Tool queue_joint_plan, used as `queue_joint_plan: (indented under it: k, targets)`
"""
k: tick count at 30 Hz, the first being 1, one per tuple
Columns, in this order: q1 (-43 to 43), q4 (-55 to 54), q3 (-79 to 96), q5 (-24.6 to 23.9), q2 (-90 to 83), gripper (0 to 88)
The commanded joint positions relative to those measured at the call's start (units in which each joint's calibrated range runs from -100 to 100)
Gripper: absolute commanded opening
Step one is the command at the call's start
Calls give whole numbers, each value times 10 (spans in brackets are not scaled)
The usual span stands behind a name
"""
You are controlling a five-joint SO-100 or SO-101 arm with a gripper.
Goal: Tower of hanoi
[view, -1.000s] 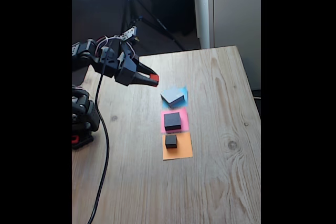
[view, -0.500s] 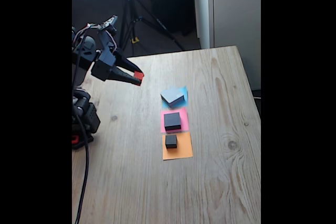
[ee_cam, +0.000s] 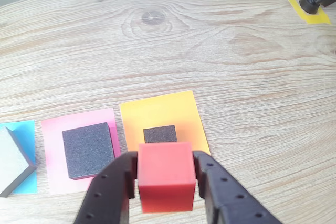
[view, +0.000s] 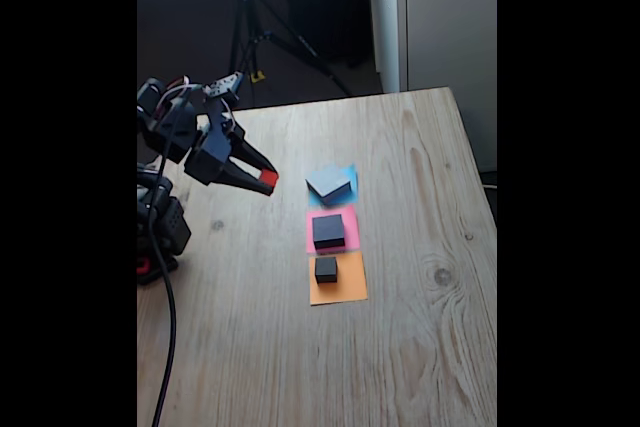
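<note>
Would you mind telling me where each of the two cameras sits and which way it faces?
Fixed view: stands raised off one side of the table, looking down along it; shows the arm, its gripper shut on the red cube, and the grey block, black block and small dark block.
Wrist view: rides behind the gripper, looking forward and down over the fingers to the table.
Shared: the red cube, all three blocks and their blue, pink and orange paper squares.
</note>
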Motion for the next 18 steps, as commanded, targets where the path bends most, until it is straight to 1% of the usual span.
queue_joint_plan:
  k: [1, 6, 12, 18]
  targets:
    - [11, -144, 114, 7, -26, 3]
    - [18, -340, 247, 7, -1, 3]
    - [24, -598, 380, 7, 74, 2]
    - [25, -731, 409, 7, 163, 2]
